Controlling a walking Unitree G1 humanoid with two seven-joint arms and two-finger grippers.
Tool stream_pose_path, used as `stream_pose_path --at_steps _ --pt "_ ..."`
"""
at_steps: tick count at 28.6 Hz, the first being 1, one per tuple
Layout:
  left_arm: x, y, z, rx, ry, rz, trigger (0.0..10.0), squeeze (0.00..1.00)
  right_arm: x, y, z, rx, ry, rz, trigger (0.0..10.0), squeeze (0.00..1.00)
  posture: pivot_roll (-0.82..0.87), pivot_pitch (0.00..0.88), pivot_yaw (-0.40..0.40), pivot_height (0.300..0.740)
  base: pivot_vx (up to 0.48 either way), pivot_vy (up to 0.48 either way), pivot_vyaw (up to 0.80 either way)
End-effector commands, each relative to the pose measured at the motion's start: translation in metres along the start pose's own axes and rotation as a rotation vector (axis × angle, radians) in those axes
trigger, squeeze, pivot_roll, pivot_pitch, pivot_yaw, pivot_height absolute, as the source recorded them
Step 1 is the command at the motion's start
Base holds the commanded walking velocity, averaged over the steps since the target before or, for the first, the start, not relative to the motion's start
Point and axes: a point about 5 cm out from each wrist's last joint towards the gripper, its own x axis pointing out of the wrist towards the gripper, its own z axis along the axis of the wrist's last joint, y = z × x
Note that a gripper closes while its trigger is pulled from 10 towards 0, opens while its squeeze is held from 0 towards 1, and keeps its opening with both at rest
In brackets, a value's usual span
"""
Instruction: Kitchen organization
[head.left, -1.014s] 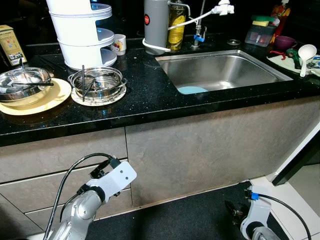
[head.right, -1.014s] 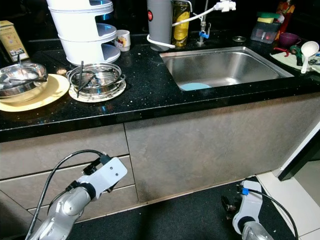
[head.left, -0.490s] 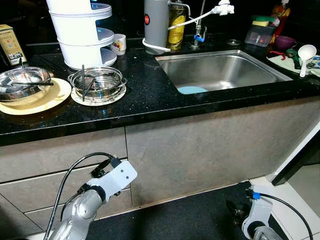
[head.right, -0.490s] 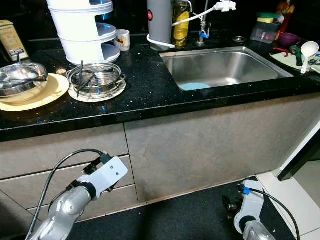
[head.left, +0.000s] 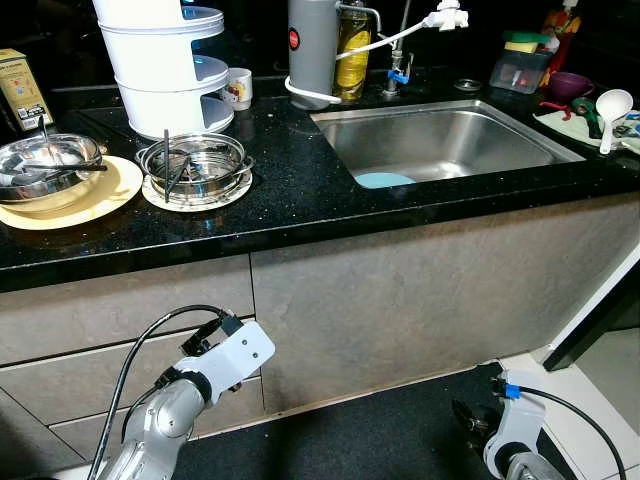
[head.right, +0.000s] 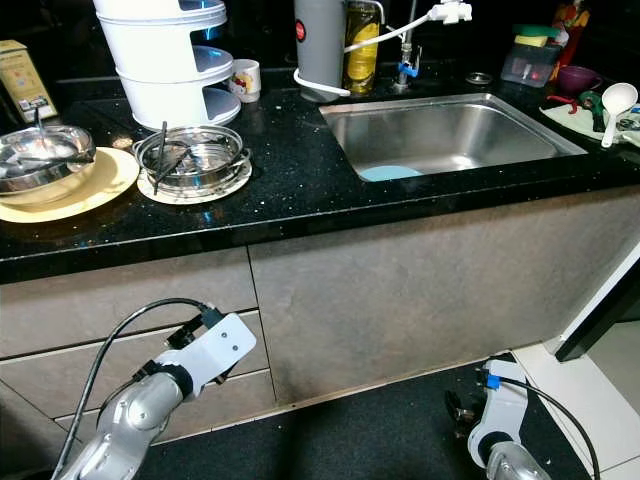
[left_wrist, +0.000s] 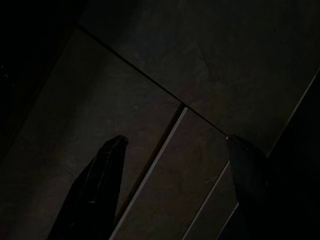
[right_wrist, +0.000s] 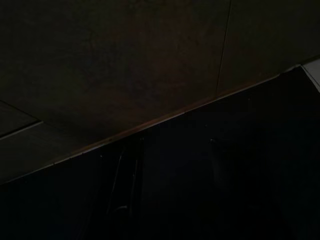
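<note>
**A home kitchen, seen from where I am standing**

I am looking down at a black speckled table (head.left: 300, 190) with a stainless steel sink (head.left: 445, 140) sunk into it and a tap (head.left: 400, 60) rising behind. Steel bowls are sitting on a yellow plate (head.left: 100, 195) and a white plate (head.left: 195, 195), a mug (head.left: 238, 88) is standing by a white tiered container (head.left: 165, 65), and grey cabinet fronts (head.left: 420, 290) are running beneath.
</note>
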Motion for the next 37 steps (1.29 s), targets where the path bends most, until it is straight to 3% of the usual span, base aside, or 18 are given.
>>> stream_pose_path --at_steps 1,37 --pt "0.001 -0.002 -0.0003 0.003 0.005 -0.012 10.0 0.0 0.0001 -0.0008 0.0008 0.004 -0.002 -0.004 10.0 0.0 0.0 0.0 -0.049 0.74 0.0 0.0 0.0" --pt "0.0038 0.0001 0.0007 0.002 0.002 -0.01 10.0 0.0 0.0024 -0.0005 0.0044 0.005 -0.008 -0.004 10.0 0.0 0.01 0.0 -0.06 0.74 0.0 0.0 0.0"
